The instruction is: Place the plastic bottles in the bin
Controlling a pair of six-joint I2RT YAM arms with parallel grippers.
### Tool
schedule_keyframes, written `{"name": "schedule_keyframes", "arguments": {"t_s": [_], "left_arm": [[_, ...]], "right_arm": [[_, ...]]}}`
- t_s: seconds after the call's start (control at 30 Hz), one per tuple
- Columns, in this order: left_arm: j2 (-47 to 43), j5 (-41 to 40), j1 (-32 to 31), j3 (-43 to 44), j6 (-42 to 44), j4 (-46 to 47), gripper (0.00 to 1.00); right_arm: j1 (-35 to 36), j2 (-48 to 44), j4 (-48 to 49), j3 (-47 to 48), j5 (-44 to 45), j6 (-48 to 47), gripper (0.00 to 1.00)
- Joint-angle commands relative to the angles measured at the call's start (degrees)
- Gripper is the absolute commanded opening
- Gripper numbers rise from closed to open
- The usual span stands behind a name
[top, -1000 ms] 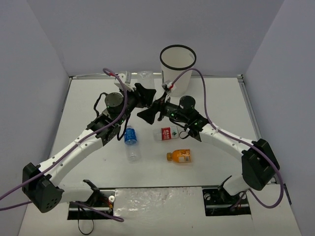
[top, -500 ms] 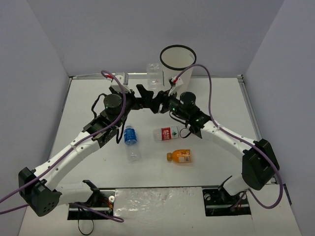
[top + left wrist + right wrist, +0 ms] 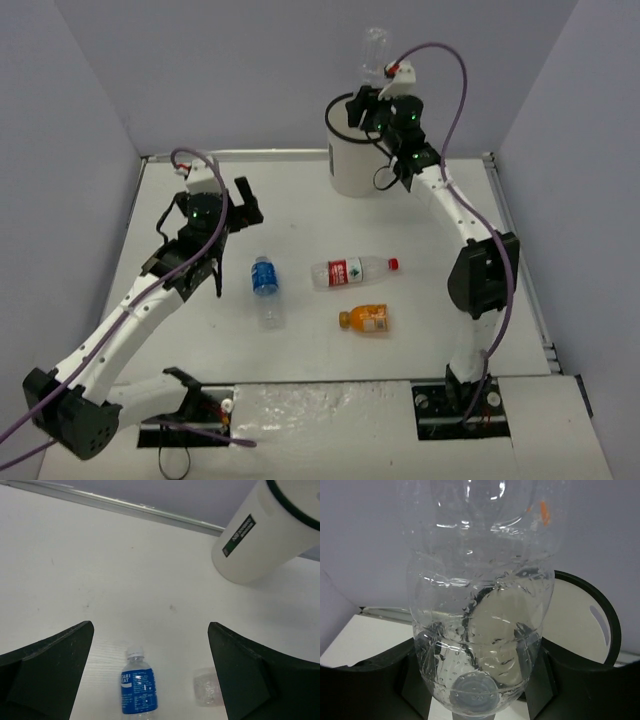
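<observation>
— Closest to the bases?
— The short orange bottle [image 3: 365, 319], flat on the table [image 3: 420, 330]. Just beyond, the red-label bottle [image 3: 350, 271] and the blue-label bottle [image 3: 265, 280], likewise lying down. None of the three touching another, all well apart from the bin [image 3: 350, 165].
— Next out?
— The left gripper [image 3: 250, 203], fingers spread wide with nothing between, hovering above the table past the blue-label bottle.
— At the back?
— The bin, upright near the rear edge. Above it the right gripper [image 3: 372, 88], pinching the plain clear bottle [image 3: 480, 630] near its cap end, base pointing up and away.
— Risks from here?
— Cannot tell whether held squarely over the opening or over the far rim. Released off centre, likely strikes the black rim and bounces out behind. Thin slick plastic, too: apt to twist or squirt out of the pinch. Also runs close to the bin wall with the forearm; might tip the bin with a nudge.
</observation>
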Motion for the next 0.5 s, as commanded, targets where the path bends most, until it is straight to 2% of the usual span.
{"name": "schedule_keyframes", "arguments": {"t_s": [0.0, 0.17, 0.3, 0.47], "left_arm": [[-0.09, 1.22, 2.87, -0.19, -2.00, -1.73, 0.97], [0.45, 3.38, 4.46, -1.56, -1.91, -2.06, 0.97], [1.41, 3.63, 4.94, -1.57, -1.74, -2.49, 0.97], [2.74, 4.21, 5.26, -1.53, -1.75, -2.71, 0.97]], "right_arm": [[-0.92, 8.70, -0.75, 10.68, 0.46, -5.29, 0.26], [-1.36, 18.19, -2.82, 22.71, 8.36, -8.46, 0.32], [-1.48, 18.12, -2.83, 21.44, 8.64, -8.90, 0.39], [-1.53, 16.64, -2.39, 18.79, 8.59, -9.18, 0.56]]}}
